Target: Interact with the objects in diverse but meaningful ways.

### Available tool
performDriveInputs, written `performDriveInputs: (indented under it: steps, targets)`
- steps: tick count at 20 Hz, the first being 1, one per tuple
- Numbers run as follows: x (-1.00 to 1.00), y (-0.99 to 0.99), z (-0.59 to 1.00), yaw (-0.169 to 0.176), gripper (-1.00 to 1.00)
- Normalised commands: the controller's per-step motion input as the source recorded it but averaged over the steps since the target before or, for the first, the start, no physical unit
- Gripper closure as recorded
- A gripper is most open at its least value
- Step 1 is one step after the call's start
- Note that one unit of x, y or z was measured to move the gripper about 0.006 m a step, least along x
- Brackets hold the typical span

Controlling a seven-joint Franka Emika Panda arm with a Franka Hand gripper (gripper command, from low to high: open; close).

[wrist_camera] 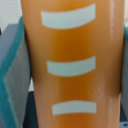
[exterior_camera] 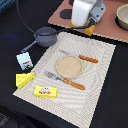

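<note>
Orange-brown bread loaf [wrist_camera: 70, 65] with three pale slashes fills the wrist view, clamped between the gripper [exterior_camera: 89, 26] fingers above the placemat's [exterior_camera: 95, 80] far edge | pan [exterior_camera: 44, 36] at mat's far corner on the exterior view's left | milk carton [exterior_camera: 24, 60], cheese wedge [exterior_camera: 24, 79], yellow box [exterior_camera: 45, 91] along near-left edge

A black tabletop [exterior_camera: 107, 95] carries a woven beige placemat [exterior_camera: 95, 65], with a pinkish-brown board [exterior_camera: 107, 27] at its far edge. Directly on the dark surface, beside the mat on the exterior view's left, sit a dark grey long-handled pan [exterior_camera: 45, 36] and a pale blue milk carton [exterior_camera: 24, 60]; a yellow holed cheese wedge [exterior_camera: 24, 79] sits on the mat's near-left edge.
</note>
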Motion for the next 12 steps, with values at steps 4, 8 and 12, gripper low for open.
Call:
performDriveInputs:
  steps: [4,8,12]
  targets:
    - [-0.96,-0.23,-0.18,-0.07,1.0]
    - [-0.96,-0.19,-0.2,-0.055,1.0]
    - [-0.94,-0.15,-0.15,-0.053,1.0]
